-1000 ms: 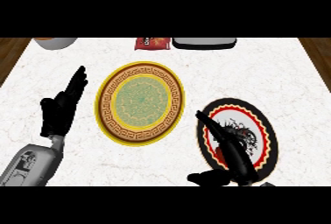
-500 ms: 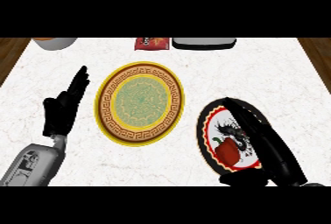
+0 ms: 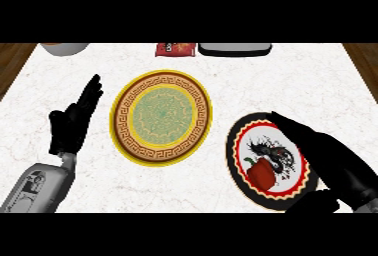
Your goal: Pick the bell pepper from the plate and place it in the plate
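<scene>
— Where the red bell pepper lies, is it held yet?

— No. It sits on the lower left part of the black-rimmed plate, the one with a red scalloped border and a dark drawing on its white centre. Nothing grips it.

— And the right hand?

— It lies over the right side of that plate, its fingers stretched out straight towards the plate's upper rim. They are open and curl round nothing. The pepper shows just to the left of the hand; whether the palm touches the plate, I cannot tell.

— What about the other plate?

— The yellow-rimmed plate, with a brown key-pattern band and a green centre, lies to the left of the first one, near the middle of the white marbled counter. The two plates are close but apart.

— The left hand?

— It rests at the left, beside the yellow-rimmed plate, with straight open fingers pointing up and away, holding nothing. Its grey forearm comes in from the lower left corner.

— Anything at the far edge?

— A red packet, a light grey tray with a black rim just right of it, and part of a bowl at the far left. All are cut off by the view's upper border.
</scene>
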